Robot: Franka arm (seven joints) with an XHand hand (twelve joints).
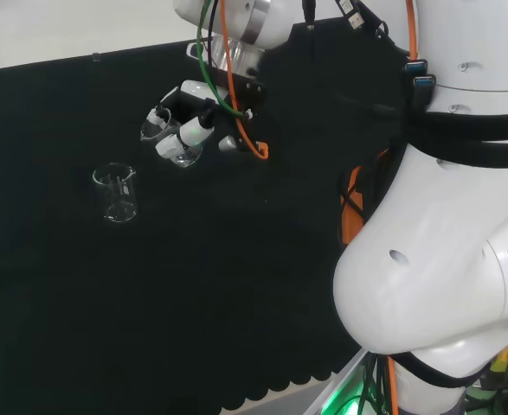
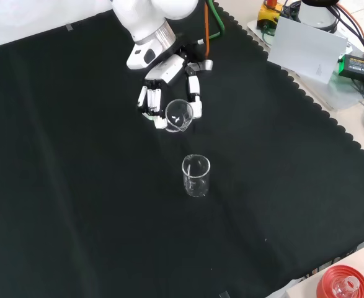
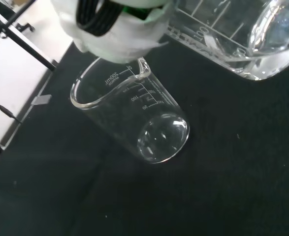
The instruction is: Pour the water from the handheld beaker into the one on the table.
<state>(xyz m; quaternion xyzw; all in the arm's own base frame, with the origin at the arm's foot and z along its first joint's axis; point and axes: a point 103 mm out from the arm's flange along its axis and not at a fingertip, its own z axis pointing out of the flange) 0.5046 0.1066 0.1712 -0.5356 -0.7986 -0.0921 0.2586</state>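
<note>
the black cloth covering the bench (image 2: 76, 205) spreads wide and bare around the work, with its scalloped edge and the clutter beyond it well away, so there is free room on every side. over it hangs the white robot arm (image 1: 444, 259), ending in the black and white hand (image 2: 169, 93), whose fingers are curled round a clear glass beaker held in the air (image 2: 179, 115). that held beaker is tipped, its mouth turned toward the front camera, and the wrist view shows its wall and base (image 3: 242, 39) close by; whether water is in it i cannot tell.

the second clear glass beaker, standing upright on the cloth (image 2: 196, 176), is the target. in the front view it sits just below and slightly right of the hand, apart from it; in the head view it is left of and lower than the hand (image 1: 116, 192). the wrist view looks down into its open mouth (image 3: 129, 113), spout toward the held one.

judging from this, the pour calls for bringing the held beaker's lip over that mouth, then tilting further along the line joining them.
</note>
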